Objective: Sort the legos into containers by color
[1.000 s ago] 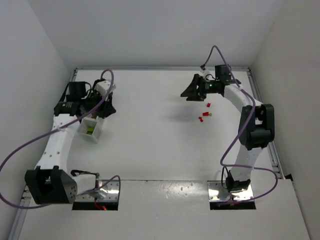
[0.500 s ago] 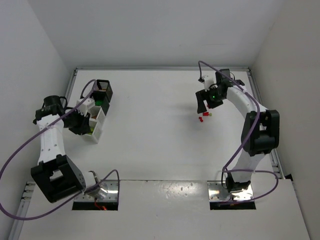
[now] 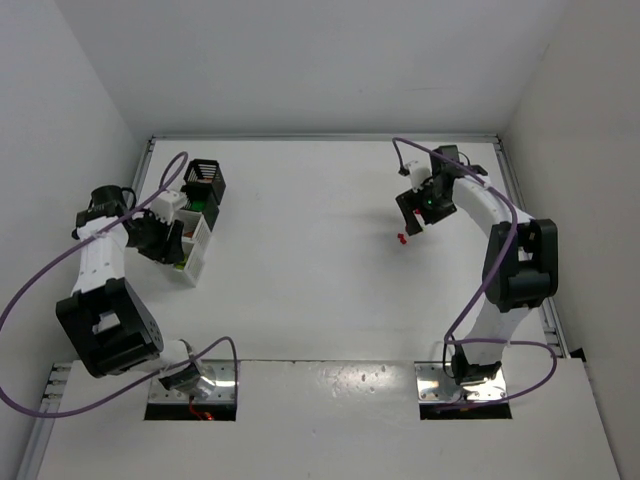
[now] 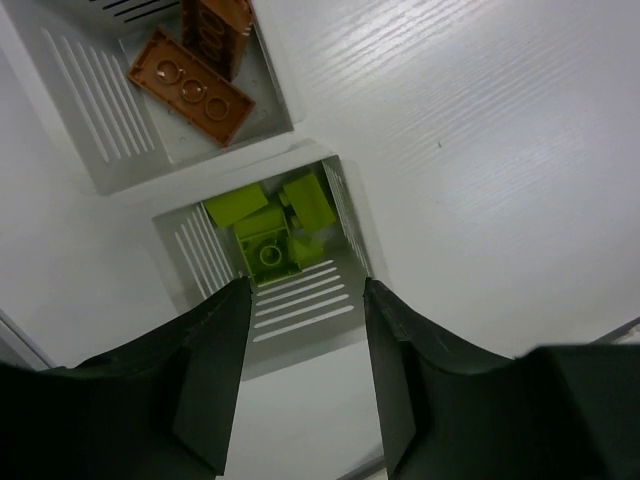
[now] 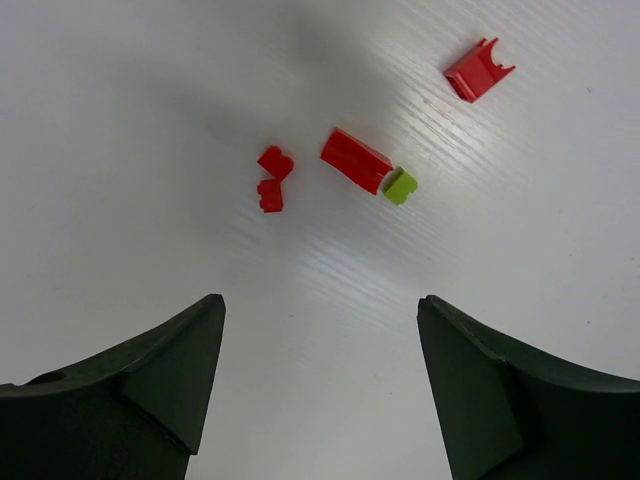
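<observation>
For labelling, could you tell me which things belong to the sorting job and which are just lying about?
Job: red legos, loose yellow-green lego, white bin of yellow-green legos, white bin of orange plates, black mesh bin.
Lying about: metal base plates, purple cables.

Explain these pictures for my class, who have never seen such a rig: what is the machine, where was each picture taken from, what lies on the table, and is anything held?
These are two robot arms bolted to a white table, each ending in a two-finger gripper. The wide picture looks down from above and behind: left arm on the left, right arm on the right. The other two come from wrist cameras, so the dark shapes at the bottom are the fingers. The left gripper hangs open over a white bin holding yellow-green bricks; the neighbouring bin holds orange-brown plates. The right gripper hangs open above loose red bricks and one yellow-green brick. Neither holds anything.
</observation>
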Tool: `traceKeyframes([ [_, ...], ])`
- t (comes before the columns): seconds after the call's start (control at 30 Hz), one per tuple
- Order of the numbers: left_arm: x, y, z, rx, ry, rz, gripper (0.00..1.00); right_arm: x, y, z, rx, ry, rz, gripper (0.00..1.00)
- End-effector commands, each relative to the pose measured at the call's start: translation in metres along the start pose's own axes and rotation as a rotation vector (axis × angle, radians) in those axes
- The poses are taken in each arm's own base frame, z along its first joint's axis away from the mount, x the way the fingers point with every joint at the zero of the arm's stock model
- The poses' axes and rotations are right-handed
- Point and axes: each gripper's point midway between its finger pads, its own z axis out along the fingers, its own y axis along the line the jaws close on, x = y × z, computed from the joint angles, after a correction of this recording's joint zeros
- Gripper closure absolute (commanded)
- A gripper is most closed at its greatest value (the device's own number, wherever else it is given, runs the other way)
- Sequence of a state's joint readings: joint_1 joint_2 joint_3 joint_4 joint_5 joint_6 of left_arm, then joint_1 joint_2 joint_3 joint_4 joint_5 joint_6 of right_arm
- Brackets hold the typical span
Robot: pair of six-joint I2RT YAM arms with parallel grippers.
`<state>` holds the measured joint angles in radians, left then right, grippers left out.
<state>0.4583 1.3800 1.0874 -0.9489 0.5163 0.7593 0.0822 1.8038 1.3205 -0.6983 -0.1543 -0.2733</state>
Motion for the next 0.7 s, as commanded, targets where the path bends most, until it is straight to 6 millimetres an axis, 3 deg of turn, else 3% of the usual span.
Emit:
traceKeyframes([
  [0.0, -0.020, 0.018, -0.008, -0.058, -0.057, 0.021, 0.45, -0.004, -0.018, -0.010, 0.082, -0.028, -0.001, 0.22],
  [0.13, -0.036, 0.023, -0.013, -0.070, -0.107, 0.048, 0.41, 0.000, -0.043, -0.026, 0.118, -0.070, 0.089, 0.32],
  [0.2, -0.053, 0.021, -0.022, -0.063, -0.166, 0.074, 0.40, 0.010, -0.060, -0.034, 0.115, -0.086, 0.152, 0.40],
  [0.33, -0.096, 0.008, -0.036, -0.054, -0.243, 0.144, 0.40, 0.039, -0.092, -0.048, 0.144, -0.078, 0.256, 0.46],
  [0.53, -0.155, -0.018, -0.039, -0.046, -0.315, 0.185, 0.40, 0.091, -0.135, -0.057, 0.222, 0.014, 0.376, 0.47],
  [0.67, -0.170, -0.035, -0.039, -0.044, -0.339, 0.184, 0.40, 0.105, -0.153, -0.058, 0.235, 0.048, 0.390, 0.47],
])
